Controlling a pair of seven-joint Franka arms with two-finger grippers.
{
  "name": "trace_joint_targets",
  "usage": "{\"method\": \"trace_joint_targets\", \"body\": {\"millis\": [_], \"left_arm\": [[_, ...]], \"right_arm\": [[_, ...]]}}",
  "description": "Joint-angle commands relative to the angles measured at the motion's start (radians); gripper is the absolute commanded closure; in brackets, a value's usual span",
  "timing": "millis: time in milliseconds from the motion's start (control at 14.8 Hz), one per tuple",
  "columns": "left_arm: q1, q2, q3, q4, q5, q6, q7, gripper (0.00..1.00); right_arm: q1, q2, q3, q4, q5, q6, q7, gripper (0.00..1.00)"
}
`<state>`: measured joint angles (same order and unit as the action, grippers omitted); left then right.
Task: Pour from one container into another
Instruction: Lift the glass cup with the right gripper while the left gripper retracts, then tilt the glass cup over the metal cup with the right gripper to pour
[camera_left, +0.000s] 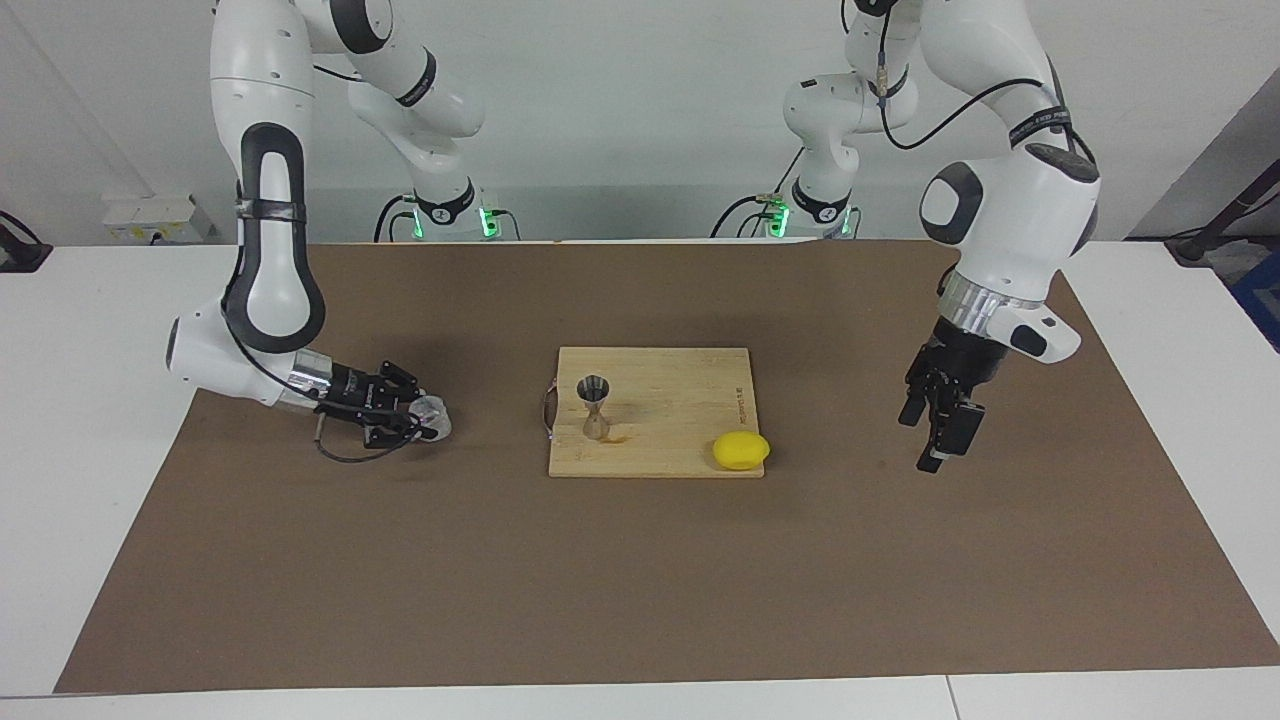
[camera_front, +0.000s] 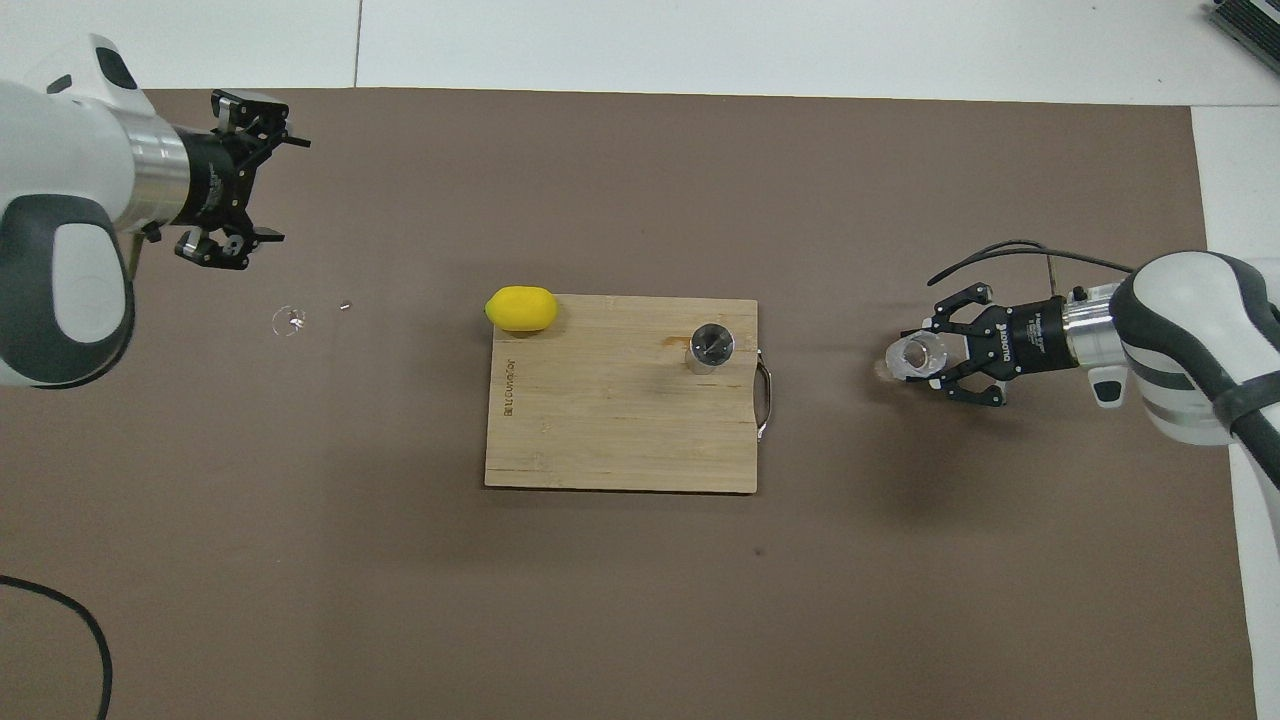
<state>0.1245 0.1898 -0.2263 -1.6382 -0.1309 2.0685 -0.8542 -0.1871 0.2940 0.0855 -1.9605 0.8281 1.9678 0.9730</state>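
Observation:
The small clear glass cup (camera_left: 437, 416) (camera_front: 914, 358) is held tipped, low over the brown mat, beside the board toward the right arm's end of the table. My right gripper (camera_left: 425, 418) (camera_front: 928, 357) slants down with its fingers on either side of the cup, shut on it. The steel hourglass jigger (camera_left: 597, 405) (camera_front: 711, 347) stands upright on the wooden cutting board (camera_left: 680, 390) (camera_front: 600, 430), at the board's edge toward the right arm. My left gripper (camera_left: 927, 440) (camera_front: 275, 188) hangs open and empty over the mat toward the left arm's end and is moving.
A yellow lemon (camera_left: 741, 450) (camera_front: 521, 308) lies at the board's corner farthest from the robots, toward the left arm's end. A tiny clear bit (camera_front: 289, 320) and a small speck (camera_front: 344, 306) lie on the mat (camera_front: 640, 600) near the left gripper.

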Motion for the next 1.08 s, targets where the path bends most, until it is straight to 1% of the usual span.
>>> {"method": "trace_joint_targets", "body": {"millis": [0, 68, 271, 406, 474, 609, 677, 745, 812, 880, 948, 1015], "left_arm": [[0.003, -0.052, -0.005, 0.004, 0.094, -0.099, 0.15, 0.0], [0.001, -0.068, -0.005, 0.004, 0.123, -0.129, 0.211, 0.0], [0.015, -0.113, -0.004, 0.005, 0.138, -0.243, 0.462, 0.0], [0.03, -0.142, -0.004, 0.006, 0.163, -0.342, 0.677, 0.0], [0.038, -0.16, -0.004, 0.005, 0.165, -0.394, 0.773, 0.0], [0.038, -0.185, -0.002, 0.006, 0.166, -0.488, 0.88, 0.0], [0.014, -0.19, 0.025, 0.006, 0.174, -0.531, 0.914, 0.0], [-0.062, -0.193, 0.086, 0.008, 0.207, -0.565, 0.938, 0.0], [-0.177, -0.205, 0.181, 0.024, 0.232, -0.591, 0.951, 0.0], [-0.257, -0.226, 0.267, 0.037, 0.221, -0.594, 0.948, 0.0], [-0.255, -0.236, 0.284, 0.031, 0.193, -0.585, 0.945, 0.0], [-0.223, -0.237, 0.275, 0.032, 0.145, -0.582, 0.943, 0.0]], "right_arm": [[0.073, -0.035, -0.003, 0.026, -0.009, 0.046, 0.133, 0.91], [0.099, -0.038, -0.001, 0.038, -0.039, 0.065, 0.18, 0.92], [0.187, -0.033, -0.001, 0.104, -0.121, 0.074, 0.353, 0.94], [0.234, -0.032, 0.002, 0.126, -0.197, 0.118, 0.458, 0.93], [0.262, -0.029, 0.0, 0.14, -0.225, 0.121, 0.502, 0.93], [0.307, -0.015, 0.0, 0.176, -0.306, 0.129, 0.593, 0.93], [0.328, -0.007, 0.002, 0.202, -0.357, 0.129, 0.645, 0.93], [0.356, 0.0, 0.002, 0.222, -0.407, 0.131, 0.7, 0.93], [0.382, 0.01, 0.002, 0.245, -0.456, 0.131, 0.755, 0.93], [0.399, 0.016, 0.002, 0.264, -0.492, 0.129, 0.792, 0.93], [0.412, 0.022, 0.002, 0.281, -0.523, 0.128, 0.82, 0.93], [0.426, 0.025, 0.002, 0.294, -0.552, 0.123, 0.838, 0.93]]}}
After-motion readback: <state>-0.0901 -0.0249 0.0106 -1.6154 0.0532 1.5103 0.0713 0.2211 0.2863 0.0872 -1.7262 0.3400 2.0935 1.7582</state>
